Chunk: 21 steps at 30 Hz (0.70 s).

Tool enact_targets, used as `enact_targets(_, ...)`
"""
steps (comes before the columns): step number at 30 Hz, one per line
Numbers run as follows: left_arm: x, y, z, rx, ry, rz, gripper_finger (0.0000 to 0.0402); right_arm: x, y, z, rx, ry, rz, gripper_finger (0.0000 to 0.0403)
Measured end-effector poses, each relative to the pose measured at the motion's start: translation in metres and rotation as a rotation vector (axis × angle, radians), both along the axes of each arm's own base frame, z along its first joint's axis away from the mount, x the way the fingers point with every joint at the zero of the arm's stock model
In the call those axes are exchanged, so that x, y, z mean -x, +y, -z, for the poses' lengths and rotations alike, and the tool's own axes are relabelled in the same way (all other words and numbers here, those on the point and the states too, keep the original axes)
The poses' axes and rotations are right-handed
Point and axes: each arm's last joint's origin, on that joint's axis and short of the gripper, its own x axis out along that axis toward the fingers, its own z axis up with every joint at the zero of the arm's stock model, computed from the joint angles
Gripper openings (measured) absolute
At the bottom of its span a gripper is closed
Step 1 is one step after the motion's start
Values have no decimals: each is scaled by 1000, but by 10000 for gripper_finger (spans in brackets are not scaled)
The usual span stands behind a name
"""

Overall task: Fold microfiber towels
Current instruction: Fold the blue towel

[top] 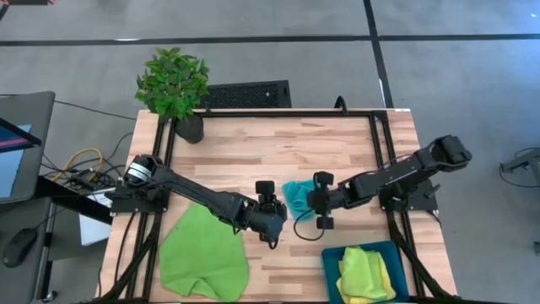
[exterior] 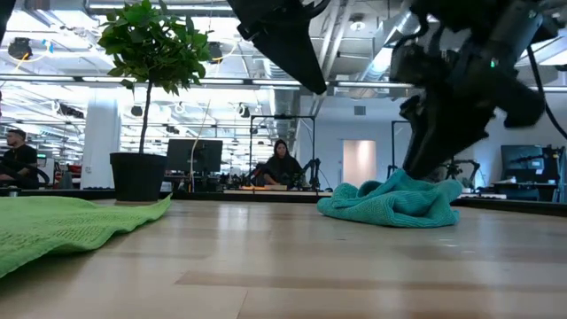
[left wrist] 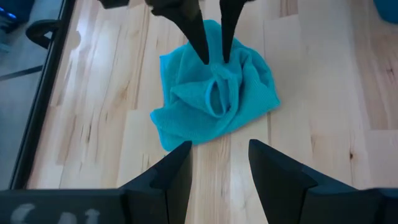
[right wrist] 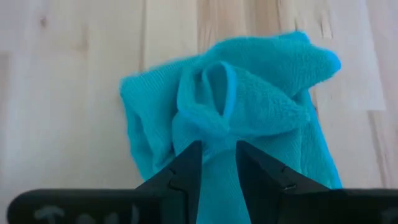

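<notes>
The right gripper (right wrist: 217,163) is lowering over the crumpled turquoise towel (right wrist: 249,106) in the desk's (top: 278,139) middle with narrow fingers. The left gripper (left wrist: 219,160) is hovering beside it, fingers apart, holding nothing.

We see a light wooden slatted table (top: 278,139) edged by a black metal frame (top: 278,112). At its far left corner stands a leafy green potted plant in a dark pot (top: 175,89), and just behind the table's far edge lies a black perforated panel (top: 249,93). A blue plastic bin (top: 331,257) sits at the near right corner. Left of the table we note coiled yellow and orange cables (top: 80,160). Beyond the table, a seated person in dark clothing (exterior: 282,166) faces several monitors (exterior: 193,155).
</notes>
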Motion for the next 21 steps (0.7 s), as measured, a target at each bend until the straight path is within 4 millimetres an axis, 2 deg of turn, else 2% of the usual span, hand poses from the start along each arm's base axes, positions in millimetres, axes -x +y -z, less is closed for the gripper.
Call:
enact_targets(6, 0, 0, 0, 4, -3, -3, 151, -5, -4, 8, -30, 37, -33, 122)
enact_targets(10, 0, 0, 0, 8, -1, -1, 151, -6, -1, 7, -53, 23, -100, 122)
enact_targets(16, 0, 0, 0, 8, -1, -1, 151, -8, -5, 6, -53, 10, -89, 121)
enact_targets(19, 0, 0, 0, 9, -2, -1, 151, -9, -8, 6, -53, 10, -77, 105)
enact_targets(21, 0, 0, 0, 9, -2, -2, 151, -9, -9, 7, -58, 10, -69, 76)
